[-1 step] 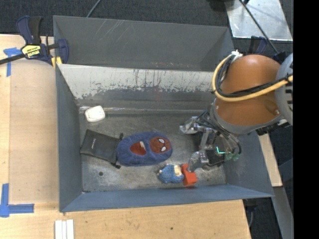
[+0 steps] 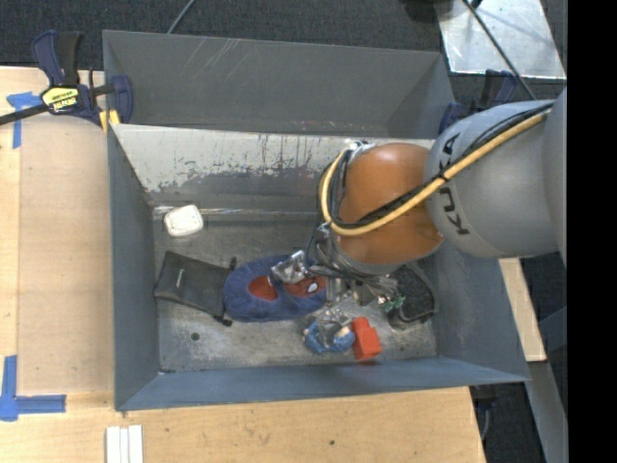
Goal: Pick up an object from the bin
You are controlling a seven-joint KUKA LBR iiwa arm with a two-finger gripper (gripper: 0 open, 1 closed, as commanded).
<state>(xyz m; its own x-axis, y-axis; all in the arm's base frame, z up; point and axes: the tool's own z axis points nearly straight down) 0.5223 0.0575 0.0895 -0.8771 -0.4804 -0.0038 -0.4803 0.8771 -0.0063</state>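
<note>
Grey bin (image 2: 130, 258): sloped metal walls, flat floor, loose things along the near half
Gripper (image 2: 333, 302): low over the floor right of centre, under the arm's orange cover (image 2: 381, 210); I cannot tell whether it is open or closed, or whether it has hold of anything
Nearest things: blue cloth (image 2: 253, 297) with a red patch, just to its left; blue crumple (image 2: 326, 337) and red block (image 2: 366, 341), side by side just in front of it; black lump (image 2: 416, 302) close on its right
Farther off: black flat piece (image 2: 188, 283) at the cloth's left end; white piece (image 2: 183, 221) well apart, back left
Task's thing: not settled; the gripper sits between cloth and crumple, so either may be it
Progress: judged early, nothing seen lifted
Risk, cloth: a pinch on one fold could slip, or drag the black flat piece along
Risk, crowding: crumple and block touch, so closing there could catch both or push the block away
Risk, floor: this low, a further descent could press into the metal
</note>
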